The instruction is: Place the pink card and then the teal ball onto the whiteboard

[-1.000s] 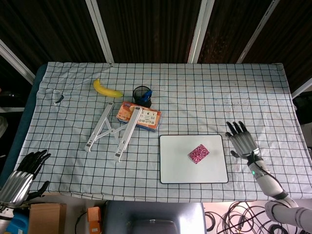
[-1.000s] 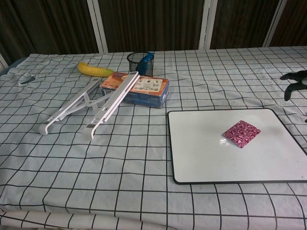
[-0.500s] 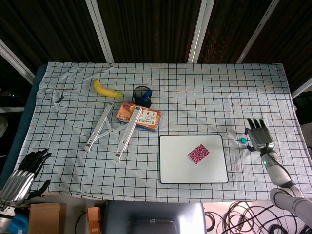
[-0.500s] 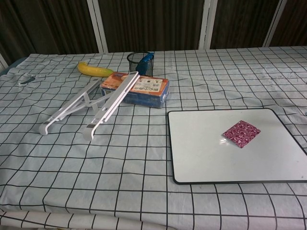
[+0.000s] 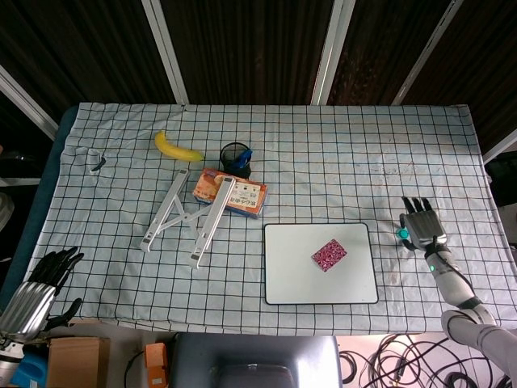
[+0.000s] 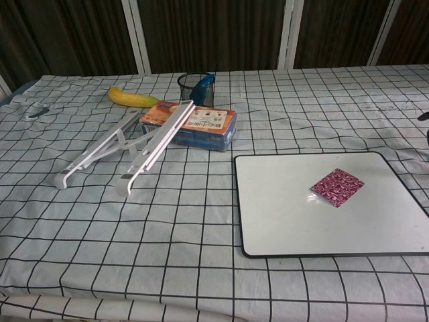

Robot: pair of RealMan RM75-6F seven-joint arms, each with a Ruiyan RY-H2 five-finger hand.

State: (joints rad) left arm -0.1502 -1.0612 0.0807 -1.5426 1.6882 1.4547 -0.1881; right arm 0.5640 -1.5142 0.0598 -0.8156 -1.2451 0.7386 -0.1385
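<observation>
From the head view, the right hand [image 5: 422, 223] sits low over the checked tablecloth [image 5: 323, 170] past the right edge of the whiteboard [image 5: 283, 275], palm down, fingers pointing toward the far side of the table and held close together. The teal ball [image 5: 401, 234] shows at the hand's left edge, touching or just beside the thumb side; whether the fingers grip it cannot be told. The pink card [image 5: 329, 254] lies flat on the whiteboard, a little right of its middle. The left hand [image 5: 36, 293] hangs off the near left corner of the table, dark fingers slightly apart, holding nothing. Further back lie a banana [image 5: 178, 147], a black mesh pen cup [image 5: 235, 158], an orange box [image 5: 240, 194] and a white folding stand [image 5: 187, 214] resting partly on the box.

From the chest view, the pink card [image 6: 336, 186] lies on the whiteboard [image 6: 281, 215], tilted to its edges. Only a dark sliver of the right hand [image 6: 424, 117] shows at the right border; its fingers cannot be made out. The banana [image 6: 133, 98], pen cup [image 6: 195, 88], box [image 6: 208, 126] and stand [image 6: 127, 147] sit at the far left.
</observation>
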